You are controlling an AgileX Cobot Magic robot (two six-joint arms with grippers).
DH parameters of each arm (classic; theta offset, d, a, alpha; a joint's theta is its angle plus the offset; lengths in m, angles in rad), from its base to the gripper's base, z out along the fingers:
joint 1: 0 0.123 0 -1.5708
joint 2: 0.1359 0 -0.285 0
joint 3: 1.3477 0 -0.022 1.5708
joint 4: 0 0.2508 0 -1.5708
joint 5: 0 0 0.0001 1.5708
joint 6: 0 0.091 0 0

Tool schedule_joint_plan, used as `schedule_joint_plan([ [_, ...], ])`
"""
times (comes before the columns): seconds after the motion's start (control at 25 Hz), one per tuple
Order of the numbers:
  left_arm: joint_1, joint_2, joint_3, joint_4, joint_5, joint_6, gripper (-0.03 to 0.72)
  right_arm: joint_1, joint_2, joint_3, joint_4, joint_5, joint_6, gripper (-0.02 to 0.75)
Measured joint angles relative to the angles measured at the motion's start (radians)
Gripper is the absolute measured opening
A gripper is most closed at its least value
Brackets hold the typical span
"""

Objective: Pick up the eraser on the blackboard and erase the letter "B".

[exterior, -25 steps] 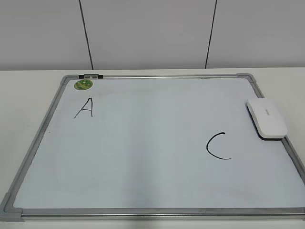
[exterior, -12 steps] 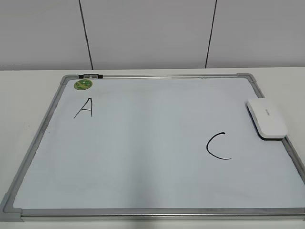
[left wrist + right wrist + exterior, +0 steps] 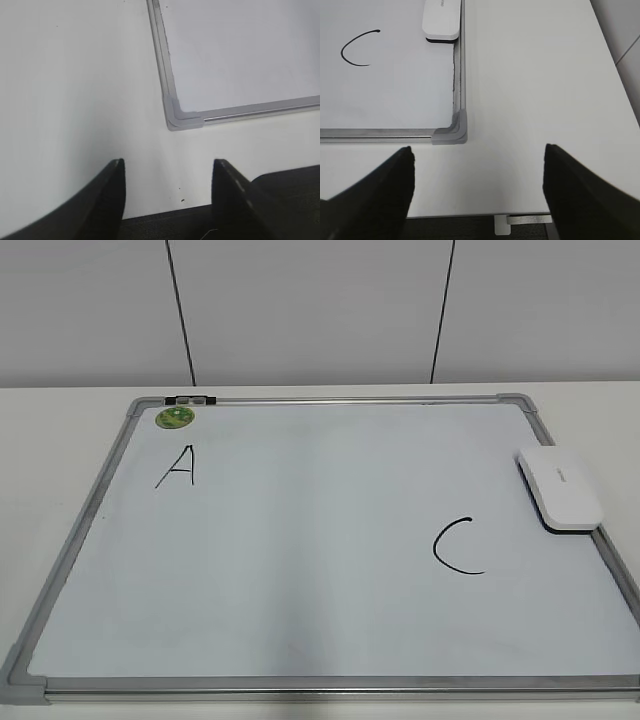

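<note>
The blackboard (image 3: 85, 530), a pale board in a silver-grey frame, lies flat on the white table. The white eraser (image 3: 559, 487) rests on its right edge, dark underside down; it also shows in the right wrist view (image 3: 441, 20). No letter "B" shows on the board; only a black "A" (image 3: 177, 466) and a black "C" (image 3: 458, 546) do. My left gripper (image 3: 167, 165) is open and empty over bare table off the board's near left corner (image 3: 180, 119). My right gripper (image 3: 477, 152) is open and empty off the near right corner (image 3: 454, 131). Neither gripper shows in the exterior view.
A small round green magnet (image 3: 175, 417) sits at the board's far left corner beside a dark clip (image 3: 190, 399) on the frame. The table's front edge (image 3: 470, 214) runs just below my right gripper. A pale wall stands behind the table.
</note>
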Motion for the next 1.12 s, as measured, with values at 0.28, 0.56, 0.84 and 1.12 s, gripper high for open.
schedule_joint_plan([
  [0.28, 0.000, 0.000, 0.000, 0.002, -0.001, 0.000, 0.420, 0.000, 0.000, 0.000, 0.000, -0.005, 0.000, 0.592],
  [0.56, 0.000, 0.000, 0.000, 0.002, -0.001, 0.000, 0.420, 0.000, 0.000, 0.000, 0.000, -0.007, 0.000, 0.592],
  [0.84, 0.016, -0.052, 0.000, 0.002, -0.002, 0.000, 0.420, -0.025, 0.000, 0.000, -0.002, -0.009, 0.000, 0.592],
  [1.12, 0.064, -0.221, 0.000, 0.002, -0.002, 0.000, 0.420, -0.048, -0.080, 0.000, -0.003, -0.009, -0.002, 0.592],
])
